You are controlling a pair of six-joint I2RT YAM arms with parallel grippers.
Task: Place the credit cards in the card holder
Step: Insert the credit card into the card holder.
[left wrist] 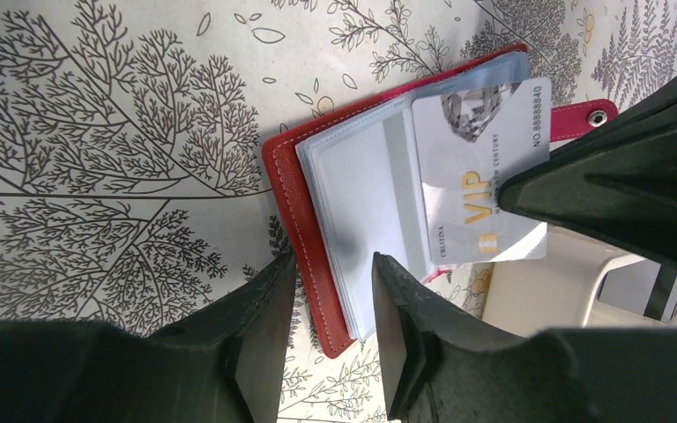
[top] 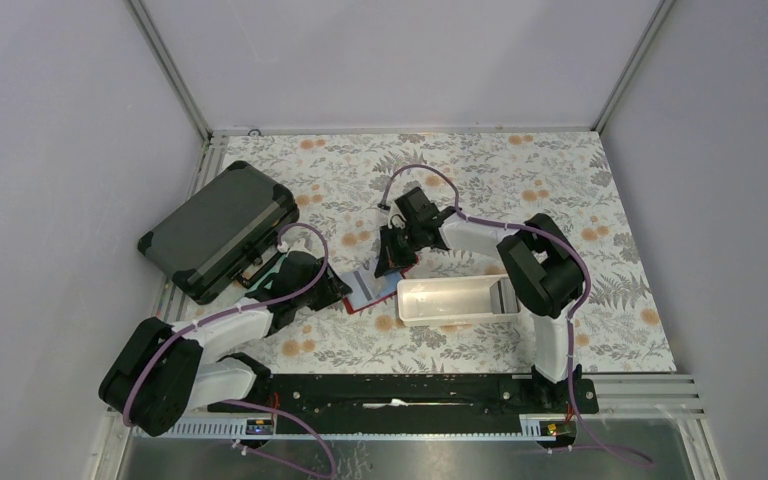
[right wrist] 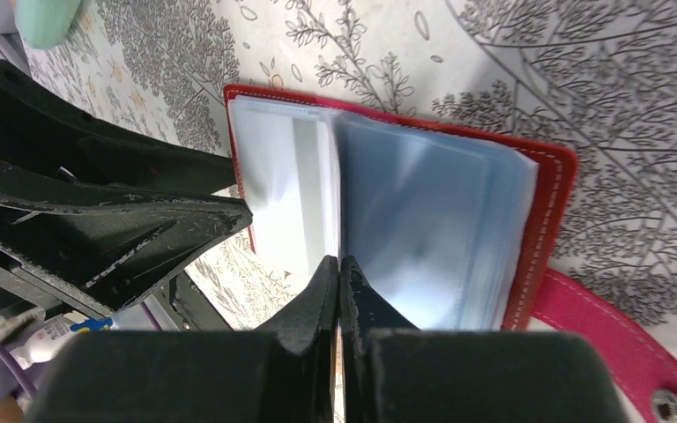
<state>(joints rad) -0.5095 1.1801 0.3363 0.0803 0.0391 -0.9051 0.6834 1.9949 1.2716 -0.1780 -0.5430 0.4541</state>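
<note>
The red card holder [top: 360,298] lies open on the floral table, its clear sleeves fanned [left wrist: 282,185] [right wrist: 546,203]. My right gripper [top: 395,260] [right wrist: 338,273] is shut on a silvery white VIP credit card [left wrist: 480,167]. It holds the card by its right edge, tilted over the holder's right leaf. I cannot tell whether the card's edge is inside a sleeve. My left gripper [top: 338,288] [left wrist: 335,300] is open, its jaws standing on either side of the holder's near edge. The yellow-brown card is out of view.
A long white tray [top: 455,300] stands just right of the holder, close to both grippers, and shows in the left wrist view [left wrist: 546,291]. A big dark grey hard case [top: 220,230] lies at the left behind the left arm. The holder's pink snap strap [left wrist: 582,119] sticks out sideways.
</note>
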